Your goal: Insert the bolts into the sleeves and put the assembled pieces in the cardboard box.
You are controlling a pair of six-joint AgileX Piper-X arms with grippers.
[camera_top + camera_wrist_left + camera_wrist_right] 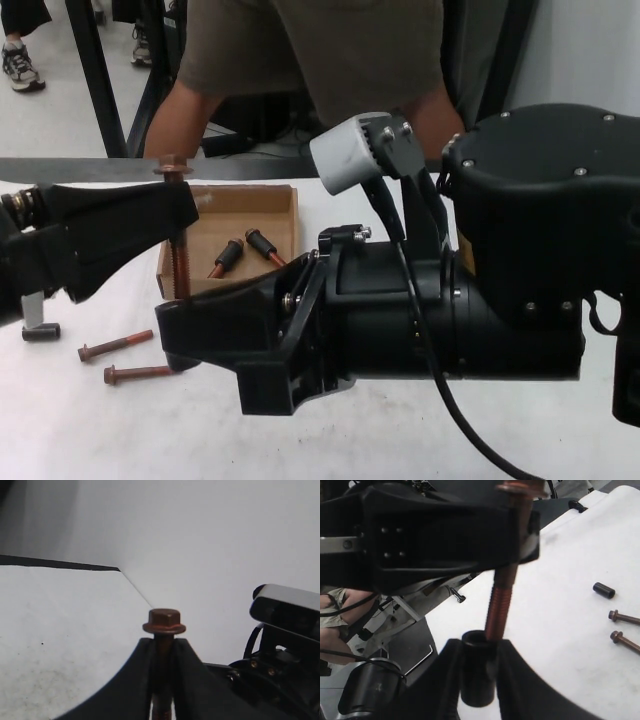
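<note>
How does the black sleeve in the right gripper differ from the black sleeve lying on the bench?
The held black cylindrical sleeve stands upright; the loose black cylindrical sleeve lies on its side. The held one is clamped in the right gripper; the loose one rests free on the white bench. Both are short black tubes.

The matte black right arm (500, 300) carries a pale grey camera housing (350, 155), silver screws (581, 172) and a black cable (468, 430).
</note>
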